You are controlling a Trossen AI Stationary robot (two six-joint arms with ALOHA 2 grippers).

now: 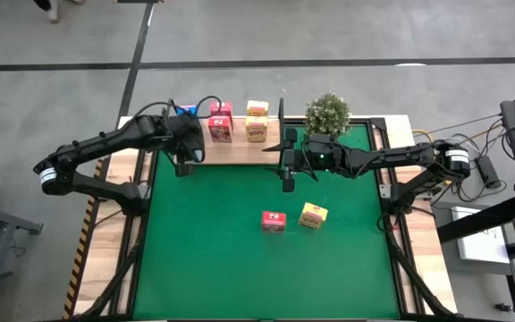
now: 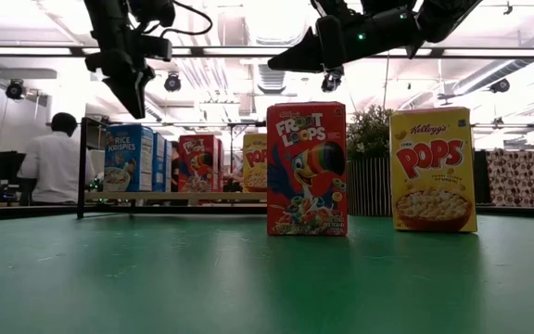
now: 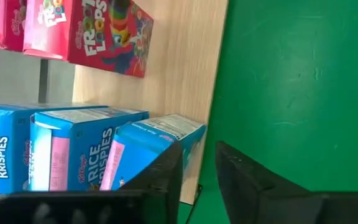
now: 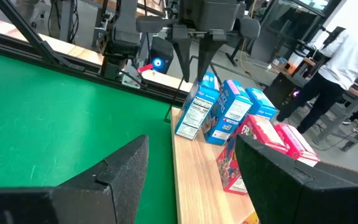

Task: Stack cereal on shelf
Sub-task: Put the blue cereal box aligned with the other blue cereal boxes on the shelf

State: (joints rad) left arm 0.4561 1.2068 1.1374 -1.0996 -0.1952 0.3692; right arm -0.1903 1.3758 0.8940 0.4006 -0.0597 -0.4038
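Two boxes left on the mat, seven on the shelf

Nearest me, the pink-red box point(image 1: 274, 220) and yellow box point(image 1: 312, 216) stand upright on the green mat point(image 1: 240, 259); my right gripper point(image 1: 288, 185), partly open and empty, hangs just behind them, far closer than the left. Farther back, my left gripper point(image 1: 182, 169), fingers narrowed on nothing, hovers beside the blue boxes point(image 3: 73, 149) on the shelf point(image 1: 240, 152).
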